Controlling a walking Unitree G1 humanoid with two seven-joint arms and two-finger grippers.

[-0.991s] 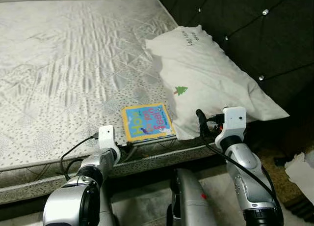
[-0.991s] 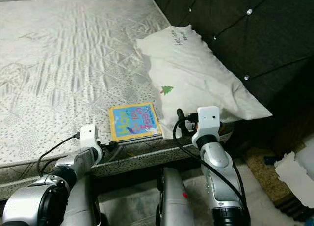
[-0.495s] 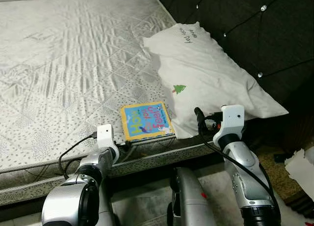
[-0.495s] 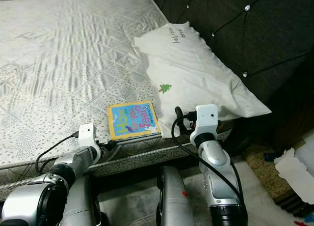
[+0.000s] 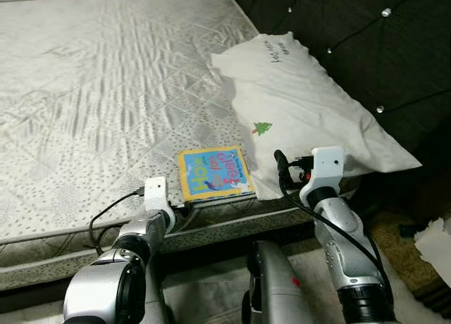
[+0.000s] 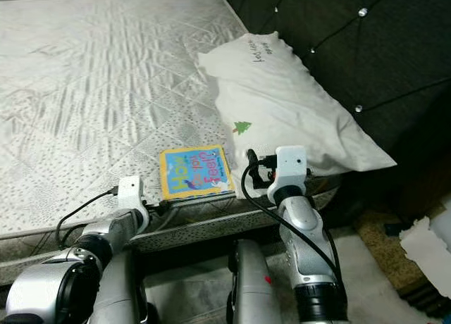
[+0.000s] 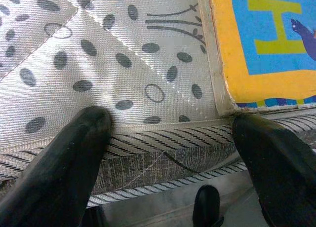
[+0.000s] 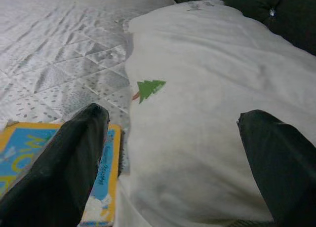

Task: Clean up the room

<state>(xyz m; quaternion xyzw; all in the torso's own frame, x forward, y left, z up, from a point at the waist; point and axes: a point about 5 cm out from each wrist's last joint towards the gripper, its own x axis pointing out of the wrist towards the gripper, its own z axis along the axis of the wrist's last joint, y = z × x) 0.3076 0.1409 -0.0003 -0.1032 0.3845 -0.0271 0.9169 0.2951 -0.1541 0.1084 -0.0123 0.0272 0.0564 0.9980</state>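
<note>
Head views first: we look down on a bare quilted mattress (image 5: 106, 91), a white pillow (image 5: 303, 106) against a dark tufted headboard (image 5: 380, 49), and a yellow-bordered blue book (image 5: 213, 172) flat at the bed's near edge, just beside the pillow.

Left wrist view: our left pincer (image 7: 168, 153), fingers wide apart and empty, sits at the mattress edge by the book's corner.

Right wrist view: our right pincer (image 8: 173, 153), spread open, faces the soft pillow, the book beside one finger.
</note>
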